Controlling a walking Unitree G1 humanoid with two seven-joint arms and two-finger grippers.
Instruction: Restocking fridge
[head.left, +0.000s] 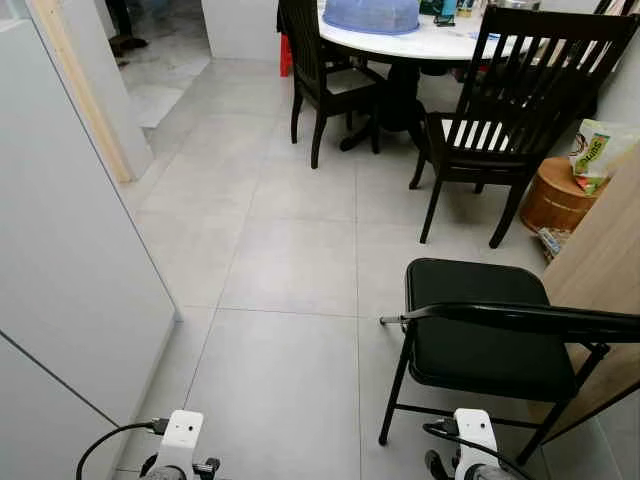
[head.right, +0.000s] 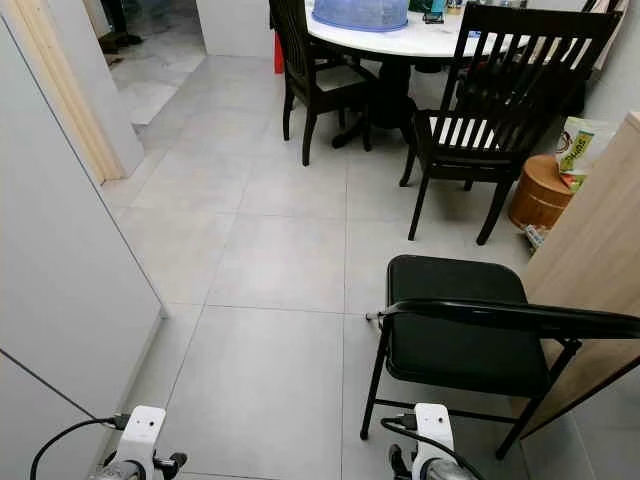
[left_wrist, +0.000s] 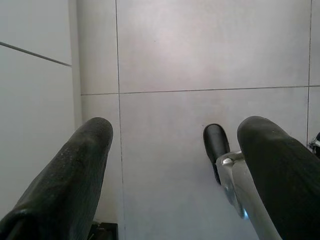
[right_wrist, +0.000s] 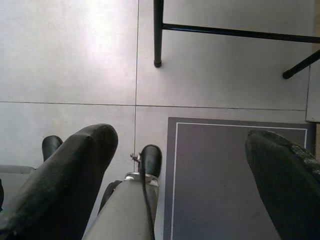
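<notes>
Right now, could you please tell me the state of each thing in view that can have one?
Left gripper: open, empty, hanging over the floor.
Right gripper: open, empty, hanging over the floor.
Folding chair: unfolded, upright, seat bare.
Blue food cover: dome-up on the round table.
Snack bag: upright on the wooden stool.

Each wrist carried a small white box-shaped housing, the left wrist housing (head.left: 180, 432) and the right wrist housing (head.left: 474, 431), with a black cable (head.left: 108, 442) looping out of the left one and another black cable (head.left: 440, 430) at the right. The left gripper (left_wrist: 175, 165) had two thick, rounded black fingers (left_wrist: 75, 170) with a finely grained surface. The right gripper (right_wrist: 180, 175) matched them. A silver leg (left_wrist: 240, 185) ended in a glossy black foot (left_wrist: 216, 142).
</notes>
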